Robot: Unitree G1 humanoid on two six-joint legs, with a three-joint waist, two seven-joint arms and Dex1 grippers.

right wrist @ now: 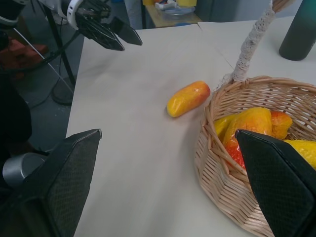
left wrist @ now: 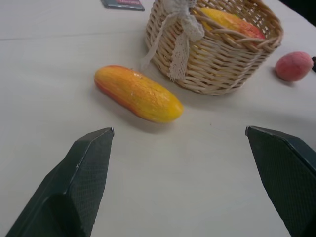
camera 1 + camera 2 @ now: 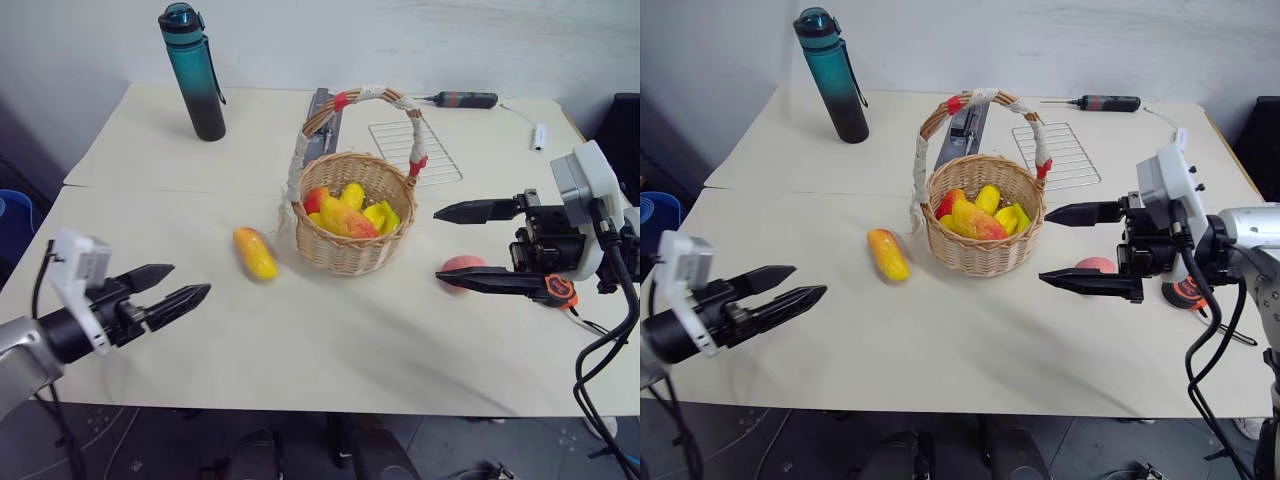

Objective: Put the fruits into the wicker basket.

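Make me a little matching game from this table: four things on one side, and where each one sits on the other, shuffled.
Things
1. mango
2. peach
3. water bottle
4. wire rack

Places
A. standing upright at the far left of the table
B. lying flat just behind the basket
C. on the table left of the basket
D. on the table right of the basket, near the right gripper

Pairs: 1-C, 2-D, 3-A, 4-B
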